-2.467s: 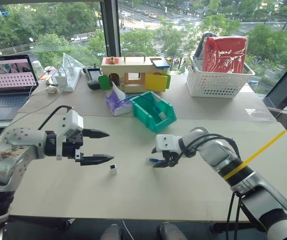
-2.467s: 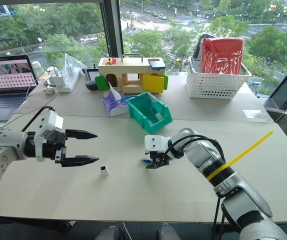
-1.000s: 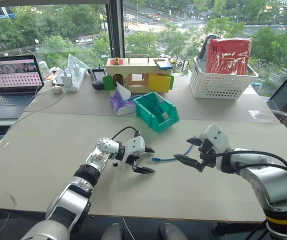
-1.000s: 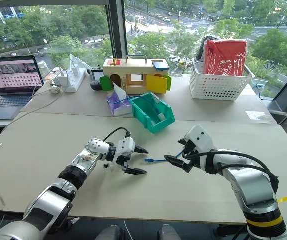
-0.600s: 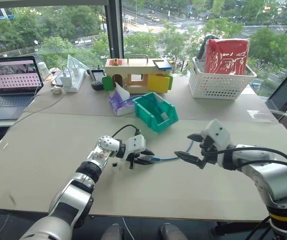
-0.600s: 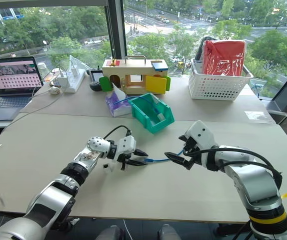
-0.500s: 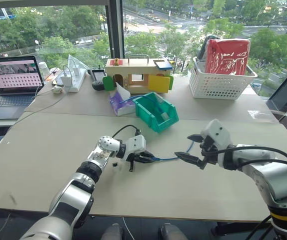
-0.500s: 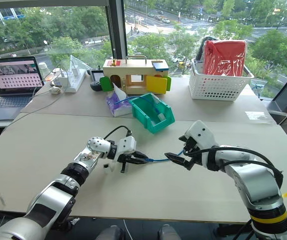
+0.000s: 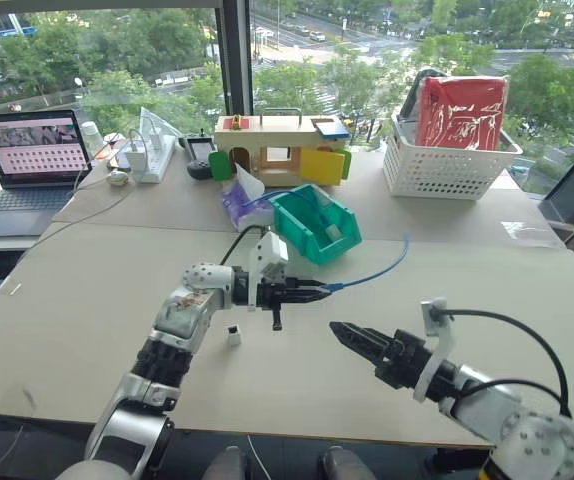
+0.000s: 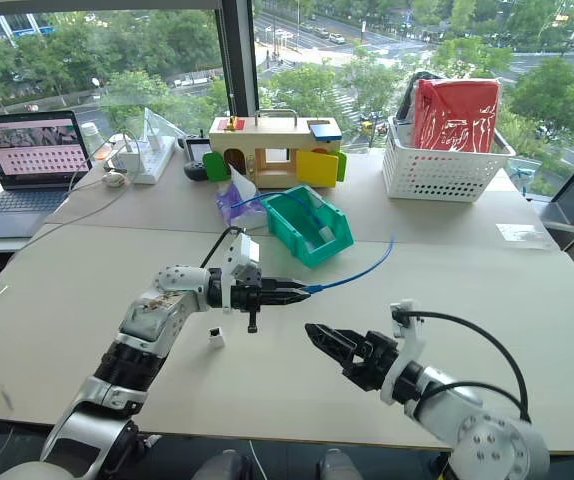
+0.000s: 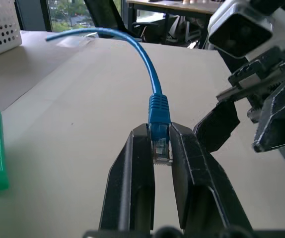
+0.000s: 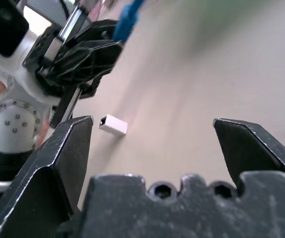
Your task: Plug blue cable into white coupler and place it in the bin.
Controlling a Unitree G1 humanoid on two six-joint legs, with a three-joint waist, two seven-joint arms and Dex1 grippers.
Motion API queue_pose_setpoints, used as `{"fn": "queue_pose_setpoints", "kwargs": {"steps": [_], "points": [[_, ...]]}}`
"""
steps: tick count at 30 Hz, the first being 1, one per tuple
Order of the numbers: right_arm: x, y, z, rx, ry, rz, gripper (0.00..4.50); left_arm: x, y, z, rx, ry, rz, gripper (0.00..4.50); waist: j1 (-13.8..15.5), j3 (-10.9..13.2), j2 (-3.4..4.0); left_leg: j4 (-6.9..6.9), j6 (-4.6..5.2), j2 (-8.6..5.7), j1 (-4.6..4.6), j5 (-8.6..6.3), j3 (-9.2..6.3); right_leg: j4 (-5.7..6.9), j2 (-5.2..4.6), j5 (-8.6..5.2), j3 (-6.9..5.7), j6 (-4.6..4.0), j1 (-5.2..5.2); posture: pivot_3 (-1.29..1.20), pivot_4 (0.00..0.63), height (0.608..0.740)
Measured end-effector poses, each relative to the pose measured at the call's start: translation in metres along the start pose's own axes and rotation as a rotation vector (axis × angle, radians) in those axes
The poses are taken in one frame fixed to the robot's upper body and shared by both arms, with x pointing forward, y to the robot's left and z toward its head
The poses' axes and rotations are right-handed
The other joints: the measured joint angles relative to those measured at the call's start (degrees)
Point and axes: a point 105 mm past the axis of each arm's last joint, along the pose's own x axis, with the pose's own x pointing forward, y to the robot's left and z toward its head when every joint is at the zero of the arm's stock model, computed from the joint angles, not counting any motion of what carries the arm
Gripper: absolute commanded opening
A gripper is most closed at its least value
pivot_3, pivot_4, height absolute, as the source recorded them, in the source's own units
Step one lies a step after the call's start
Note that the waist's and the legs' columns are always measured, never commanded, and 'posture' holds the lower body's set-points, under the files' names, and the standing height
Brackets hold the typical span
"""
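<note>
An office high above a street: beige desk [image 9: 87, 300], open laptop [image 9: 29, 150] beside the big windows [image 9: 97, 50] overlooking trees.

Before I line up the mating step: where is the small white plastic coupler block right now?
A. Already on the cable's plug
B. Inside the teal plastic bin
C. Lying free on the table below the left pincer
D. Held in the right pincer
C: the small white plastic coupler block lies alone on the table, below the left pincer, which is shut on the thin light-blue cable; the right pincer is open, holding nothing.

Matt table [image 9: 87, 300]; glossy plastic bin [image 9: 302, 225]; coupler [image 9: 233, 335] likely plastic.
</note>
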Motion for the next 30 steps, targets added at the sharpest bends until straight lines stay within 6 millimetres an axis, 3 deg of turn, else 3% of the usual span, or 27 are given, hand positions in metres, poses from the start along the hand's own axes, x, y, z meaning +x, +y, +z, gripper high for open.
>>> {"fn": "queue_pose_setpoints", "kwargs": {"steps": [3, 10, 17, 21, 25, 27, 30], "points": [[-0.006, -0.006, 0.003, -0.006, -0.031, -0.079, 4.5, 0.003, -0.016, -0.007, -0.037, 0.023, -0.033, 0.07, -0.7, 0.0, 0.01, -0.01, 0.0, 0.06, 0.08, 0.01, -0.05, 0.06, 0.09, -0.13, -0.03, 0.01, 0.01, 0.0, 0.15, 0.74], [-0.006, -0.005, 0.004, 0.05, -0.077, -0.109, 4.5, 0.01, -0.023, 0.001, 0.005, 0.019, -0.016, 0.07, -1.3, 0.0, 0.01, -0.12, 0.02, 0.06, 0.11, 0.01, -0.09, 0.08, 0.14, -0.26, -0.02, -0.13, 0.0, 0.0, 0.15, 0.74], [-0.002, 0.005, -0.008, 0.317, -0.111, -0.062, 4.5, 0.008, -0.022, 0.003, 0.011, 0.004, -0.005, 0.07, -1.9, 0.0, 0.01, -0.18, 0.02, 0.06, 0.05, 0.01, -0.08, -0.01, 0.09, -0.31, 0.0, -0.11, -0.02, 0.0, 0.15, 0.74], [-0.002, 0.009, -0.001, 0.329, -0.088, -0.053, 4.5, 0.008, -0.017, 0.005, 0.018, -0.012, 0.027, 0.07, -2.1, 0.0, 0.0, -0.16, 0.03, 0.03, 0.08, 0.01, -0.05, -0.05, 0.08, -0.32, 0.04, -0.11, 0.03, 0.0, 0.15, 0.74], [0.004, 0.045, -0.002, 0.318, -0.03, 0.126, 4.5, 0.011, -0.008, -0.015, -0.031, 0.034, 0.102, 0.07, -2.2, 0.0, 0.0, -0.2, 0.03, 0.08, 0.06, 0.01, -0.14, -0.01, 0.19, -0.35, 0.02, -0.15, -0.01, 0.0, 0.15, 0.74], [0.001, 0.04, 0.0, 0.272, -0.021, 0.118, 4.5, 0.013, -0.007, -0.019, -0.045, 0.036, 0.119, 0.07, -1.9, 0.0, -0.02, -0.19, 0.03, 0.03, 0.03, 0.01, -0.13, -0.07, 0.13, -0.35, 0.01, -0.13, 0.01, 0.0, 0.15, 0.74], [-0.004, 0.012, 0.0, 0.214, -0.01, 0.037, 4.5, 0.008, 0.002, -0.022, -0.058, 0.036, 0.18, 0.07, -1.2, 0.0, -0.03, -0.18, 0.03, -0.01, 0.01, 0.01, -0.1, -0.15, 0.09, -0.37, 0.05, -0.09, 0.05, 0.0, 0.15, 0.74]]}}
